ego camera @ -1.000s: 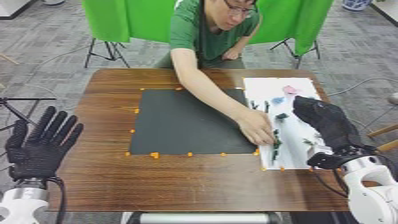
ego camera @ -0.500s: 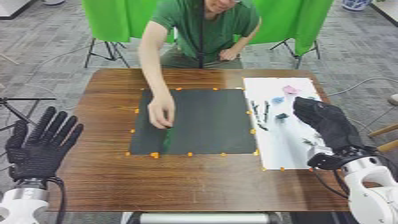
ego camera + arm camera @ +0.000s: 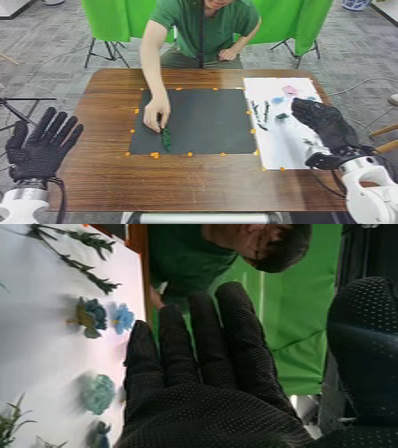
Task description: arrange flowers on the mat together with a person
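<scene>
In the head view my left hand (image 3: 37, 147) is over the table's left edge, its fingers straight and spread. My right hand (image 3: 326, 122) is above the white mat (image 3: 282, 150); the right wrist view shows the same right hand (image 3: 209, 409) with straight fingers and nothing held. A person's hand (image 3: 157, 111) holds the upper end of a green stem (image 3: 166, 140) on the left part of the dark mat (image 3: 206, 122). On the white mat are a pink flower (image 3: 290, 90), a light blue flower (image 3: 278, 100), a dark flower (image 3: 91, 317) and leafy sprigs (image 3: 75, 264).
Orange markers line the dark mat's edges on the brown table (image 3: 204, 185). The person sits at the far side, in front of a green backdrop (image 3: 302, 30). A pale green flower (image 3: 99, 394) lies close beside my right hand.
The person's hand has moved from the white mat to the dark mat with the green stem, then slightly left. My left hand has not moved; my right hand has shifted slightly.
</scene>
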